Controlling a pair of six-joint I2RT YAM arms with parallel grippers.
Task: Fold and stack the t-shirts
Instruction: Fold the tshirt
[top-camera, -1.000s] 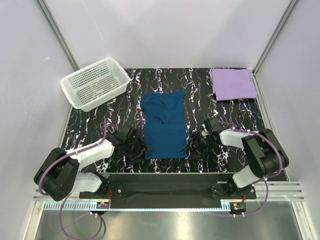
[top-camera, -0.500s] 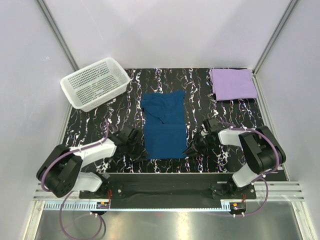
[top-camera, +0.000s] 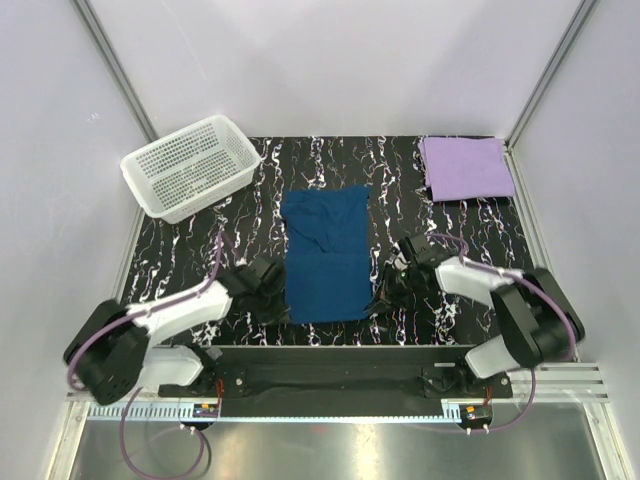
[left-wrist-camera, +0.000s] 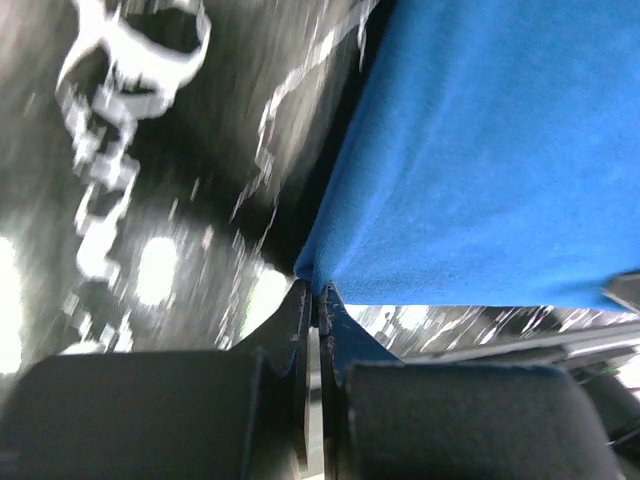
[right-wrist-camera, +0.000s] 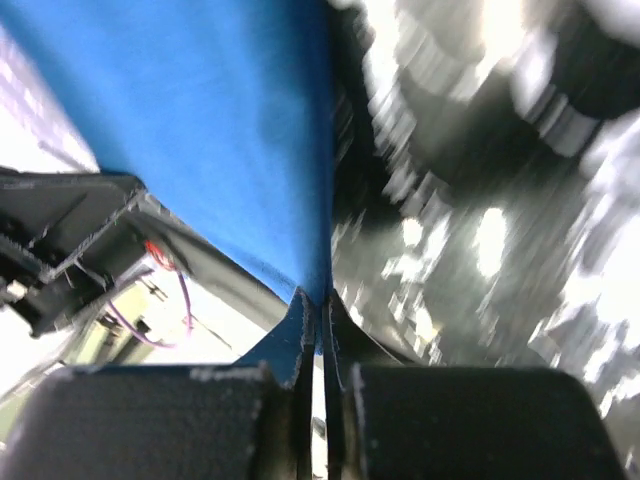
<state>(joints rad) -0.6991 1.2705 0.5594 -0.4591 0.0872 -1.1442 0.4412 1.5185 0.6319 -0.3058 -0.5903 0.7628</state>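
Note:
A dark teal-blue t-shirt (top-camera: 327, 252) lies part-folded in the middle of the black marbled table (top-camera: 240, 215). My left gripper (top-camera: 284, 308) is shut on its near left corner; the left wrist view shows the blue cloth (left-wrist-camera: 480, 150) pinched between the fingertips (left-wrist-camera: 317, 297). My right gripper (top-camera: 376, 300) is shut on the near right corner, and the blue cloth (right-wrist-camera: 220, 130) rises from its closed jaws (right-wrist-camera: 321, 300). The near edge looks slightly lifted. A pale lavender t-shirt (top-camera: 465, 167) lies folded at the back right corner.
A white perforated basket (top-camera: 190, 165) stands at the back left of the table. White walls and metal posts close in the sides and back. The arms' mounting rail (top-camera: 340, 375) runs along the near edge.
Both grippers have closed on the near corners of the blue t-shirt. Its near edge has been drawn slightly toward the front of the table.

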